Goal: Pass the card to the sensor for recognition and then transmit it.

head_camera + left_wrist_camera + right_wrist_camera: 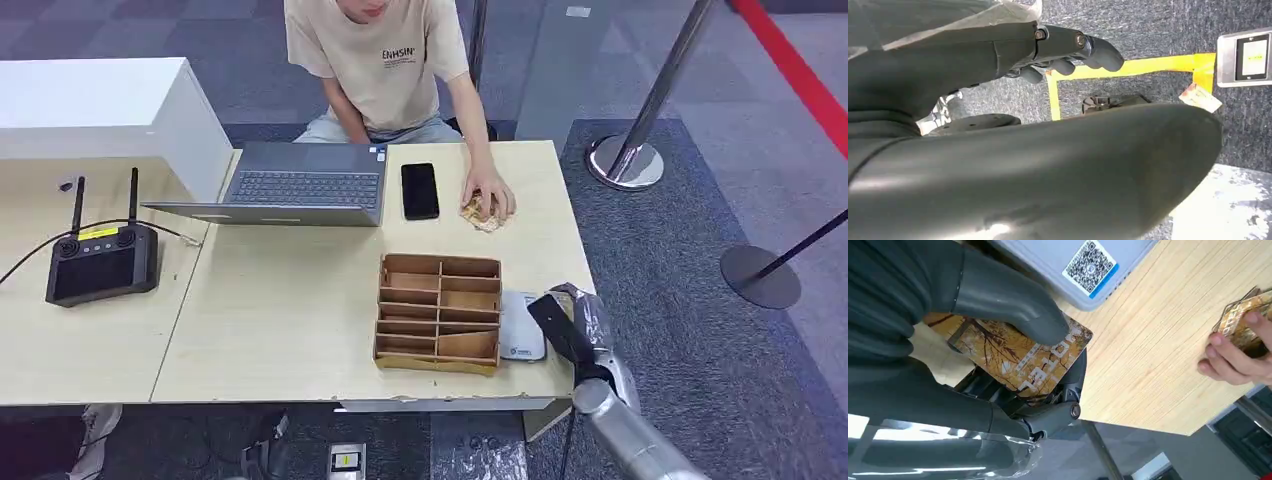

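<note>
Pinching the card [1018, 357] between thumb and fingers, the right hand [572, 325] is hovering at the worktop [290, 300] edge — the white sensor [521, 327] is lying just beside it, toward the compartment box [438, 313]. The card's long axis is pointing outward from the palm. The left hand [1068, 52] is hanging low — fingers open, holding nothing.

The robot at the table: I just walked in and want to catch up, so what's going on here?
The robot's right hand holds a patterned card at the table's near right edge, beside the white sensor next to the wooden organizer. A person's hand across the table rests on another card. The left hand hangs above the floor, holding nothing.
</note>
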You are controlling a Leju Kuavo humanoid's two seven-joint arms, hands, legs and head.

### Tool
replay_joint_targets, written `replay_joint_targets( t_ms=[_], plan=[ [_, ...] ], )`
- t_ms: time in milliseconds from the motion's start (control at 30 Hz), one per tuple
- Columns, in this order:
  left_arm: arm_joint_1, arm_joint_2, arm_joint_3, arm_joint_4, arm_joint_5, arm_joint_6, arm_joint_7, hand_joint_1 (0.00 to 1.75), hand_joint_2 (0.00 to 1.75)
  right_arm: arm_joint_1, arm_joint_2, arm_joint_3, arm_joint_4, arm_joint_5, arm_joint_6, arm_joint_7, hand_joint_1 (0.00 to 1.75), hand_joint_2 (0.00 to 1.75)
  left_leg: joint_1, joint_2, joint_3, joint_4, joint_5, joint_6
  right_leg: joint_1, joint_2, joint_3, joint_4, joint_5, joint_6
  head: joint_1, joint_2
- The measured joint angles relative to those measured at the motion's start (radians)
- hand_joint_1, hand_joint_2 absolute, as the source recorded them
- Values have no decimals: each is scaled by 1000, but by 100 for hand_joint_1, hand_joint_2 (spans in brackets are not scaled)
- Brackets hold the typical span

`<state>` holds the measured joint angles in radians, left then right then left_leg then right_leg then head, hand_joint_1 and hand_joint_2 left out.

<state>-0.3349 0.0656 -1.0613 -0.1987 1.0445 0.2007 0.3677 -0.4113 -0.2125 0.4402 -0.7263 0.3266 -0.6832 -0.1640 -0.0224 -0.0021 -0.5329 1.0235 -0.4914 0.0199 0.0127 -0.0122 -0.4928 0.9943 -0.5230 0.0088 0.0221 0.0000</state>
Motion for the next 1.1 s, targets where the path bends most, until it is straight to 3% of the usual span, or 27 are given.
replay_joint_targets(
  t_ms=[167, 733, 1100],
  plan=[
    [-4, 0, -9, 0, 0, 0, 2, 0, 0, -13, -16, 2, -15, 8, -3, 27, 175, 175, 0, 0, 0, 0, 0, 0, 0, 0, 0, 0, 0, 0, 0, 0],
    [-3, 0, -26, 0, 15, 0, -8, 0, 0, 22, -35, -1, -180, -15, 5, 12, 175, 175, 0, 0, 0, 0, 0, 0, 0, 0, 0, 0, 0, 0, 0, 0],
    [7, 6, -26, 0, 47, 11, -27, 0, 0, 138, -18, 17, -396, 130, 16, 131, 175, 175, 0, 0, 0, 0, 0, 0, 0, 0, 0, 0, 0, 0, 0, 0]
  ],
)
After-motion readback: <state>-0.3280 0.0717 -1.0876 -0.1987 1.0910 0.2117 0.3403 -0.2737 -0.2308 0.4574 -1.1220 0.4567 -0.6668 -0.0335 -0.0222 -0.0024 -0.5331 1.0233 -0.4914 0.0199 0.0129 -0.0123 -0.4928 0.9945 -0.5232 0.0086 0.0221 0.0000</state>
